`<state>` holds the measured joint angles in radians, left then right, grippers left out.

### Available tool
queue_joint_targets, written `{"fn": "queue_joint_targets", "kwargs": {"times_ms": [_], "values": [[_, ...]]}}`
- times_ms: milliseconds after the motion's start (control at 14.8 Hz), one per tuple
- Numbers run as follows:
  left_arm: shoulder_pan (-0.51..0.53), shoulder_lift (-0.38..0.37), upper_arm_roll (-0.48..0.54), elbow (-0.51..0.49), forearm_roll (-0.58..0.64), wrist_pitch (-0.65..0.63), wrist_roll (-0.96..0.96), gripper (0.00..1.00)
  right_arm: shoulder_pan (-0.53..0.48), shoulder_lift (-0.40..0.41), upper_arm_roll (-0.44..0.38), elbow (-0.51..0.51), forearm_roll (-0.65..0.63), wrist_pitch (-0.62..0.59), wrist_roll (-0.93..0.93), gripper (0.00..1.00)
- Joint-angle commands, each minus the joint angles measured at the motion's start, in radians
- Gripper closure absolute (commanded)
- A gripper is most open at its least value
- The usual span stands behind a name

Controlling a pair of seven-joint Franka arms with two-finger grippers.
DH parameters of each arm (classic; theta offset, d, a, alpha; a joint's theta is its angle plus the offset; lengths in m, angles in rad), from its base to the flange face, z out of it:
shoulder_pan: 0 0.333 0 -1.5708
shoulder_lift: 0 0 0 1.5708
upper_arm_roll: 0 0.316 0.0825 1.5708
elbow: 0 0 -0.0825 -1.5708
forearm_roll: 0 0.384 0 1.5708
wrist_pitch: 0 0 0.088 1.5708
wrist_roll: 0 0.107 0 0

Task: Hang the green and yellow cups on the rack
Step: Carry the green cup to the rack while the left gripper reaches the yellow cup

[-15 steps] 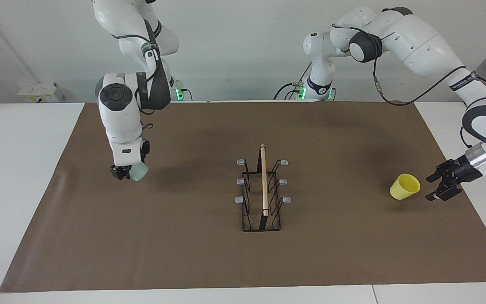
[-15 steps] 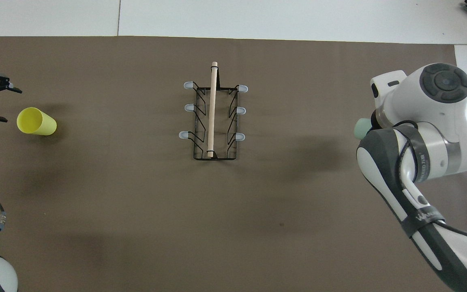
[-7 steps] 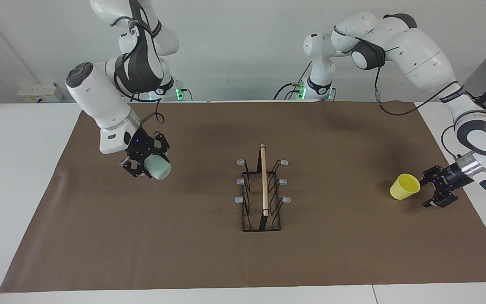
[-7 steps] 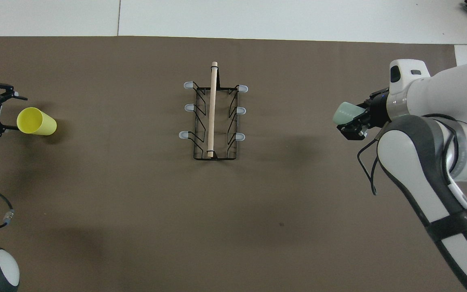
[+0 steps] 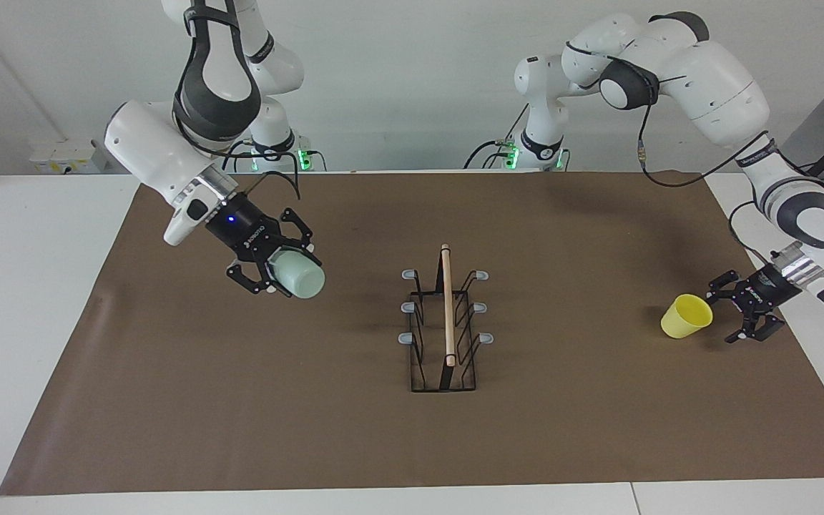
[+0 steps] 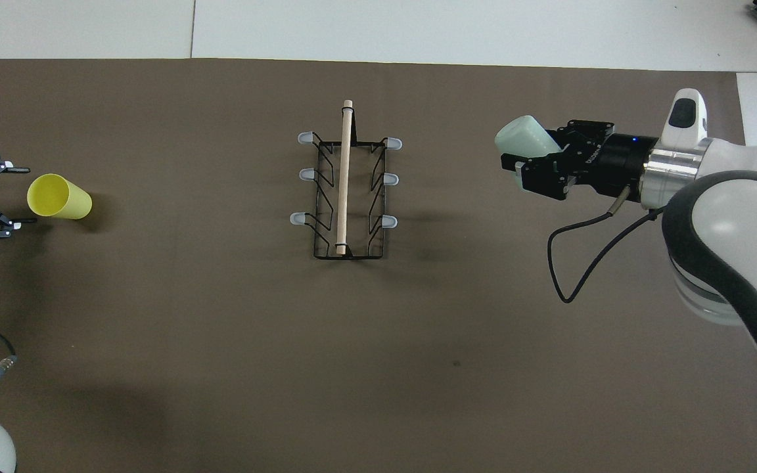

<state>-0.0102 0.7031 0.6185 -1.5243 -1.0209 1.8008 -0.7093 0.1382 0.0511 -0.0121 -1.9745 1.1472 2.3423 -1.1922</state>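
The pale green cup is held in my right gripper, which is shut on it and carries it tipped sideways in the air over the mat, between the right arm's end and the rack. In the overhead view the green cup and right gripper are level with the rack. The yellow cup stands upright toward the left arm's end. My left gripper is open and low beside its mouth, not closed on it. The overhead view shows that cup and gripper.
A brown mat covers the white table. The rack stands at its middle, wooden rod on top, three grey-tipped prongs on each side, all bare. A cable hangs below the right wrist.
My right gripper has lifted the green cup, turned it sideways and carried it toward the rack. My left gripper has moved closer to the yellow cup and rotated; that cup has not moved.
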Motion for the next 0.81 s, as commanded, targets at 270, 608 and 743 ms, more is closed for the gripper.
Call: {"fn": "queue_joint_targets", "kwargs": {"times_ms": [270,608,743], "values": [[-0.025,-0.109,0.029,-0.217,-0.183,0.029,-0.108,0.0,0.18,-0.135,0.003,-0.217,0.699,0.251,-0.45,1.0],[-0.08,-0.155,0.035,-0.281,-0.183,0.103,-0.111,0.0,0.329,-0.1,0.003,-0.224,1.205,0.322,-0.867,1.0],[-0.07,-0.163,0.036,-0.29,-0.183,0.083,-0.119,0.0,0.35,-0.097,0.003,-0.225,1.359,0.324,-1.012,1.0]]}}
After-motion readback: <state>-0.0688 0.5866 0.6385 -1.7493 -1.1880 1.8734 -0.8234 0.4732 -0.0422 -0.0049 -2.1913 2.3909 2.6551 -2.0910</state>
